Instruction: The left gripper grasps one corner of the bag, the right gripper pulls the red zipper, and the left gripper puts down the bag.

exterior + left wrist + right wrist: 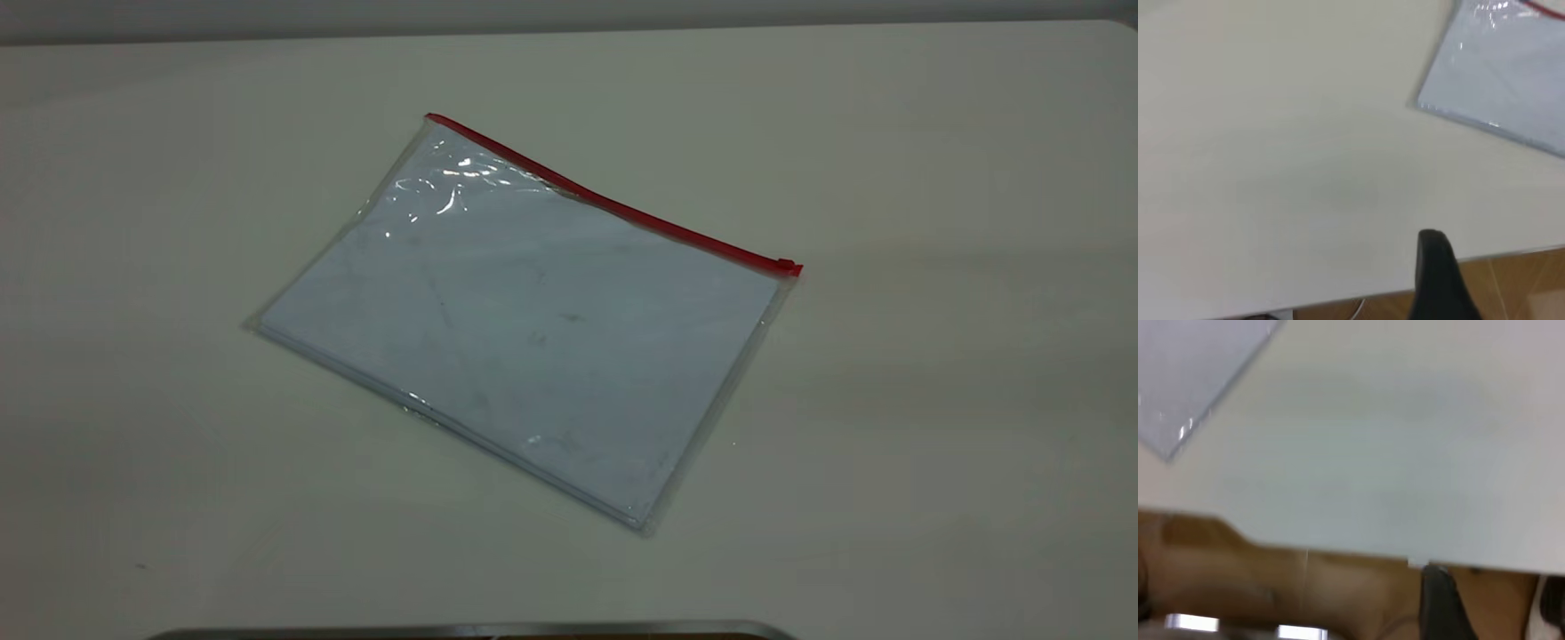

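Note:
The bag [524,329] lies flat on the white table [933,400], near its middle, with white paper sheets showing through the film. The red zipper [605,203] runs along its far long edge, and the small red slider tab [787,265] sits at the right end. Neither gripper shows in the exterior view. In the left wrist view my left gripper [1438,280] is over the table's edge, far from the bag's corner [1511,67]. In the right wrist view my right gripper [1438,603] is off the table's edge, far from the bag's corner [1185,373].
A dark metal rim [471,631] runs along the bottom of the exterior view. Brown wooden floor [1525,287] shows beyond the table's edge in both wrist views. Bare table surface surrounds the bag on all sides.

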Controlling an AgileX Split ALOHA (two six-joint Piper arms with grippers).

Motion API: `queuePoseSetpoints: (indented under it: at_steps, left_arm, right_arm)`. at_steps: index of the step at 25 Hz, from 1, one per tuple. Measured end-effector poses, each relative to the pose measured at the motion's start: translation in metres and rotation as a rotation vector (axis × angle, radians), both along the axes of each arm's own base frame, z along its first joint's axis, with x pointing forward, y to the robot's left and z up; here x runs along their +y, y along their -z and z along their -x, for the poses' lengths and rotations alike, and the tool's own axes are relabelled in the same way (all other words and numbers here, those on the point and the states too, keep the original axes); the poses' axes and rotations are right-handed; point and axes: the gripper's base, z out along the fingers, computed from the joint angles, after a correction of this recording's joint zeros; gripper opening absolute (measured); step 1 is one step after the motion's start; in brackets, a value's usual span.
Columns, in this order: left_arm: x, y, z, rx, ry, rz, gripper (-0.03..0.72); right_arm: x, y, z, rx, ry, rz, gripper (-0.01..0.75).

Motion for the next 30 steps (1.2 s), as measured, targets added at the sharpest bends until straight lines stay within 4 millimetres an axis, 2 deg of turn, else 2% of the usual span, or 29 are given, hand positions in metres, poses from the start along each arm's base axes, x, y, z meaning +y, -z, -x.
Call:
queuePoseSetpoints:
  at_steps: [7, 9, 30]
  left_arm:
    - [0.0, 0.0, 0.0, 0.001, 0.0, 0.0, 0.515]
    - [0.0, 0.0, 0.0, 0.001, 0.0, 0.0, 0.515]
    - [-0.001, 0.0, 0.0, 0.003, -0.041, 0.001, 0.515]
  right_arm:
    - [-0.004, -0.006, 0.043, -0.285, 0.071, -0.014, 0.456]
    - [-0.004, -0.005, 0.05, -0.325, 0.071, -0.016, 0.456]
    - [-0.004, -0.004, 0.051, -0.325, 0.07, -0.016, 0.455]
